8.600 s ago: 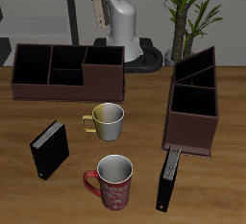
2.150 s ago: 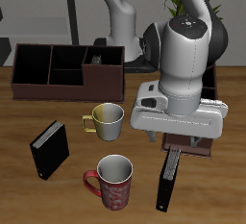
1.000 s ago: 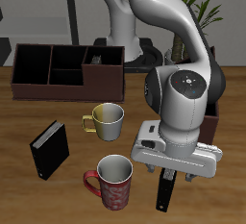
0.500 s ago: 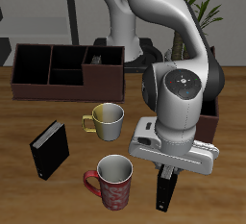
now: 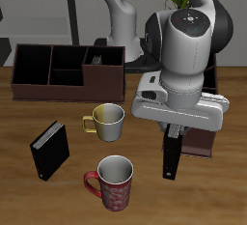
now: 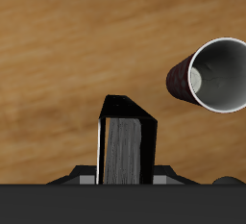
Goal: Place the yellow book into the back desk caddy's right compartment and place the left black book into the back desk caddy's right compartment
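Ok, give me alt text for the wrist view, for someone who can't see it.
A slim black book, grey page edges facing the camera, is held in the gripper above a wooden table. A dark red mug stands open-mouthed nearby.

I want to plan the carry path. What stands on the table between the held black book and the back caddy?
In the exterior view, the grey mug stands between the black book in the gripper and the back caddy.

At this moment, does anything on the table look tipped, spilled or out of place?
Nothing looks spilled or damaged. The right black book hangs upright from the hand, off the table by design. The other black book stands on edge near the front, and both mugs, the red one and the yellow-handled one, stand upright.
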You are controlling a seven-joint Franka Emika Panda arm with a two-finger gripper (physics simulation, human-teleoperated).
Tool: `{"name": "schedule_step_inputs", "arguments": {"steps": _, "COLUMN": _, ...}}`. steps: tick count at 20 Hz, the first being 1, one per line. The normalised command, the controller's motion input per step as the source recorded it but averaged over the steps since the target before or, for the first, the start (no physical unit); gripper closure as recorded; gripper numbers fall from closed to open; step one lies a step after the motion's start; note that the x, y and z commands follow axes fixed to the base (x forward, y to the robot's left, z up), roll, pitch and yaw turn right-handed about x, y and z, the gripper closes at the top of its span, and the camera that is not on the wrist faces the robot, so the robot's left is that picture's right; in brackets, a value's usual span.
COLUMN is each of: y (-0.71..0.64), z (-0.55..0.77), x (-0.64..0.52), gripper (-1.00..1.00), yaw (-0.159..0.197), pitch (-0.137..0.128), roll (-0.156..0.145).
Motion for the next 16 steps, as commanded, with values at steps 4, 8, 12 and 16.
{"name": "schedule_step_inputs", "arguments": {"steps": 4, "y": -0.24, "z": 0.87, "x": -0.55, "gripper": 1.00, "yaw": 0.000, "pitch": -0.087, "roll": 0.004}}
{"name": "schedule_step_inputs", "arguments": {"steps": 8, "y": -0.30, "z": 0.89, "x": -0.93, "gripper": 1.00, "yaw": 0.037, "pitch": -0.082, "roll": 0.042}}
{"name": "schedule_step_inputs", "arguments": {"steps": 12, "y": -0.37, "z": 0.58, "x": -0.77, "gripper": 1.00, "yaw": 0.077, "pitch": -0.088, "roll": -0.007}}
{"name": "schedule_step_inputs", "arguments": {"steps": 16, "y": -0.42, "z": 0.58, "x": -0.78, "gripper": 1.00, "yaw": 0.046, "pitch": -0.086, "roll": 0.000}}
